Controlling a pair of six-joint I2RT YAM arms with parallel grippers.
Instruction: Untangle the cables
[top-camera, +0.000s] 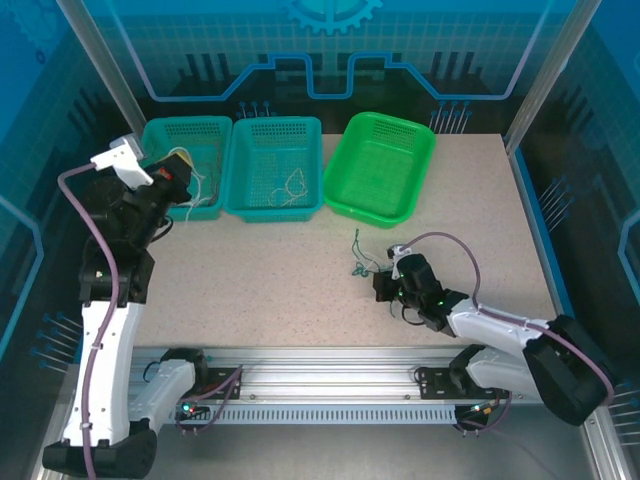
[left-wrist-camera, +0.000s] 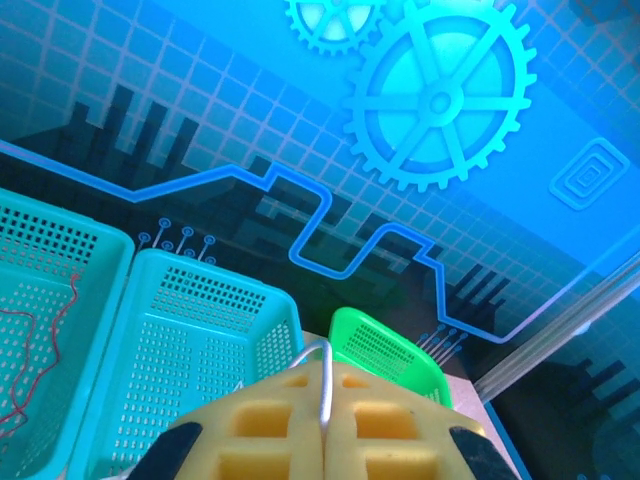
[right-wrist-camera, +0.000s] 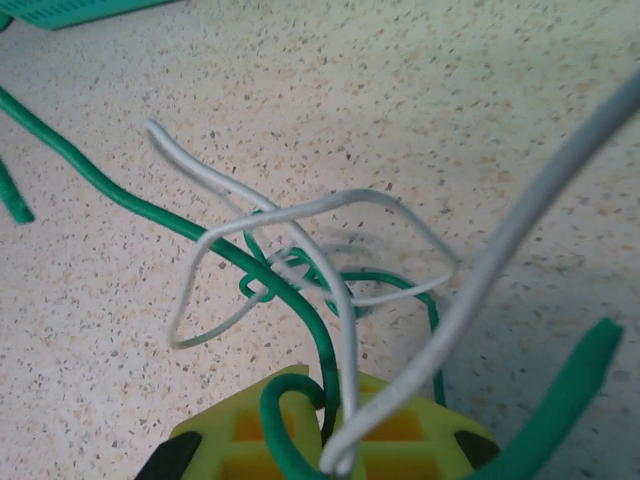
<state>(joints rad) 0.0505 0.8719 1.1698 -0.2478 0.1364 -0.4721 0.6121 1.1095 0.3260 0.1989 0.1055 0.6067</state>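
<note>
Tabletop (top-camera: 250, 280), cables (top-camera: 358, 248) lengthwise toward baskets (top-camera: 272, 212)

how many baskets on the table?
3, in a row along the far side: a teal basket on the left, a second teal basket right beside it, and a green basket on the right, set at an angle. None appear hidden.

The tabletop (top-camera: 250, 290) is beige with fine dark speckles. The left basket (top-camera: 190, 122) and middle basket (top-camera: 275, 124) are teal mesh; the right basket (top-camera: 385, 165) is bright green. One wire is dark green (right-wrist-camera: 100, 185), one white (right-wrist-camera: 300, 207), one thin and red (left-wrist-camera: 68, 295). The left tool (left-wrist-camera: 322, 430) and right tool (right-wrist-camera: 335, 450) have yellow pads. The back wall (left-wrist-camera: 440, 100) is blue, patterned with a grid, gears and circuit lines.
</note>
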